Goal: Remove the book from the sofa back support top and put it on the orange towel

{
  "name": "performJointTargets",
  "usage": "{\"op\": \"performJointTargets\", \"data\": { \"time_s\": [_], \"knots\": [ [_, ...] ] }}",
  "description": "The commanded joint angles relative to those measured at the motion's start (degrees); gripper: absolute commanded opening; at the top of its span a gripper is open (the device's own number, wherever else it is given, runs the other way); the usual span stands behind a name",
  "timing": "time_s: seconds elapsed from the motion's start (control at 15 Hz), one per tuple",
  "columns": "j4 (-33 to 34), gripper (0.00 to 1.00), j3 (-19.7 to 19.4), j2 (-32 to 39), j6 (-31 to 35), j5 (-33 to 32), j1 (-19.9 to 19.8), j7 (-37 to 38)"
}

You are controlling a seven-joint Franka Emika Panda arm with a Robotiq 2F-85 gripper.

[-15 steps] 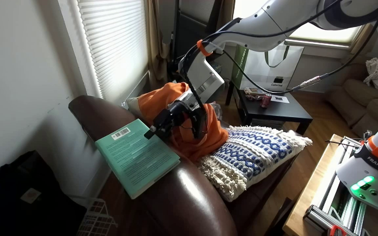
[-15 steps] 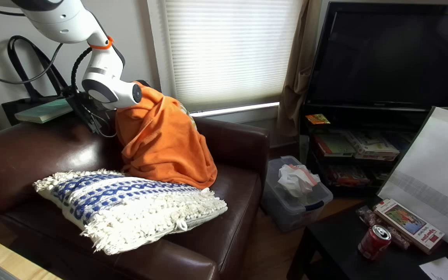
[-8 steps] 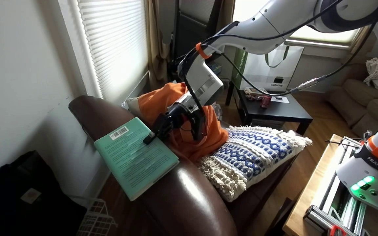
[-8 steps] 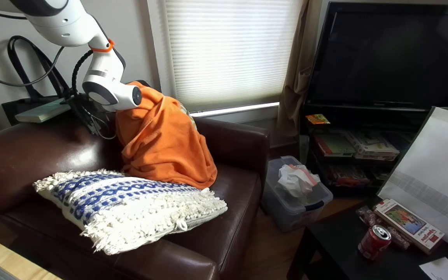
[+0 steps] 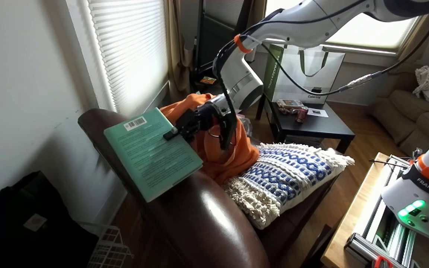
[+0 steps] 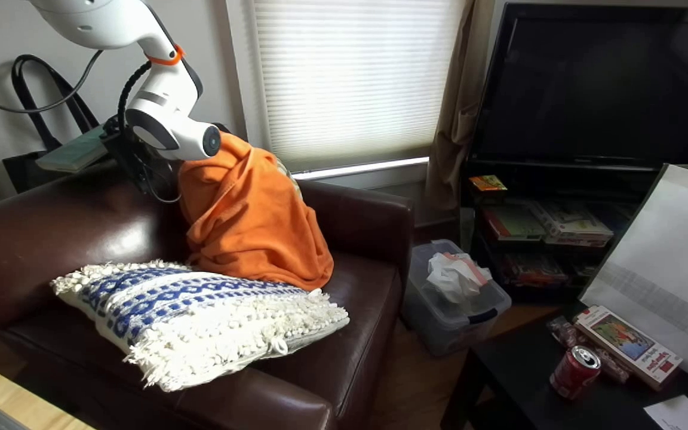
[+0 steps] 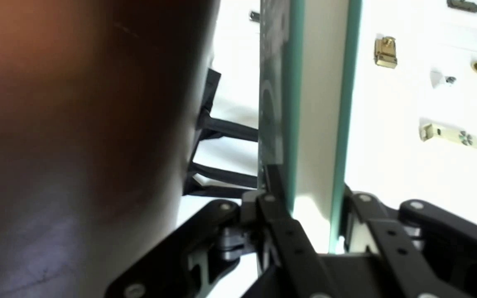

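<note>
Teal book (image 5: pixel 153 160): left of centre in an exterior view, back cover up, barcode (image 5: pixel 135 123) near the top. It's held over the shiny brown sofa back (image 5: pixel 214 216), and the wrist view has a bright gap between the two. Couldn't tell you if the far end is clear too.
Gripper (image 7: pixel 309 198): clamped onto the book's edge, a finger on each cover, both poking up from the bottom of the wrist view.
Orange towel (image 6: pixel 254 221): heaped in loose folds, roughly mid-frame in both exterior views.
Pillow (image 6: pixel 200 322): blue and white, seriously shaggy fringe, lower left in an exterior view, right up against the towel.
Robot arm (image 5: pixel 304 29): white with an orange band (image 5: pixel 240 44), across the upper right in an exterior view.
Black table (image 5: pixel 322 124): right of centre in an exterior view, red can (image 5: pixel 301 114) on top, big white bag (image 5: pixel 324 80) just above the can in the frame.
Black tote (image 5: pixel 21 201): lower left corner in an exterior view.
Straps (image 7: pixel 230 128): black ones, about mid-frame in the wrist view, visible through that gap.
TV (image 6: pixel 601 83): big dark screen, upper right in an exterior view.
</note>
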Motion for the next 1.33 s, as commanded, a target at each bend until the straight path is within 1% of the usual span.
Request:
{"op": "performJointTargets", "data": {
  "time_s": [0.0,0.13,0.27,0.33,0.53,0.73,0.93,1.07,1.27],
  "knots": [
    [-13.29,0.07,-1.00,-13.34,-2.88,6.22,-2.21,-4.17],
    [-18.50,0.07,-2.43,-19.19,-2.97,7.67,-2.90,-2.18],
    [-23.58,0.07,-4.37,-24.32,-2.14,10.41,-4.04,-0.28],
    [-26.29,0.07,-5.60,-26.60,-2.21,12.27,-4.97,0.33],
    [-34.02,0.07,-9.58,-32.21,-4.60,15.14,-8.09,0.93],
    [-40.93,0.07,-14.08,-35.58,-7.66,17.15,-11.85,-0.50],
    [-44.76,0.07,-17.65,-36.35,-9.59,20.63,-14.77,-1.90],
    [-45.50,0.07,-18.14,-35.75,-10.51,26.04,-15.11,-3.68],
    [-44.02,0.07,-15.60,-36.13,-8.91,35.06,-12.20,-8.97]
  ]
}}
